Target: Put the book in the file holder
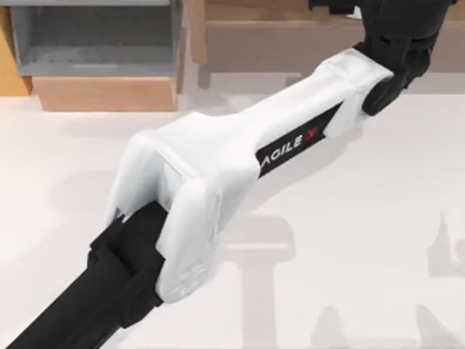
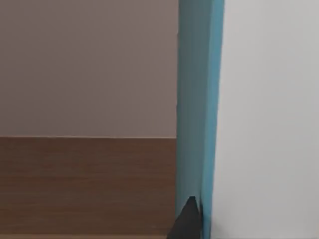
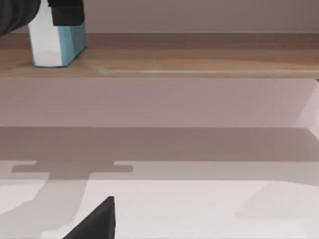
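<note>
The teal-blue book [image 3: 56, 46] stands upright on the long brown wooden shelf [image 3: 199, 62], white page edges facing the right wrist camera. My left gripper [image 3: 65, 11] reaches in level from the front and is shut on the book. In the left wrist view the teal cover [image 2: 199, 99] runs straight up the picture, with a dark fingertip [image 2: 188, 219] against it. From above, my left arm stretches across the table to the back right, where the left gripper [image 1: 396, 29] sits at the shelf. The file holder [image 1: 105, 93], grey inside with a tan front lip, stands at the back left.
The brown shelf [image 1: 290, 36] runs along the back of the table, to the right of the file holder. The left arm's white link [image 1: 240, 160] crosses the middle of the white table [image 1: 363, 218]. A dark part of my right gripper [image 3: 94, 221] hangs low over the table.
</note>
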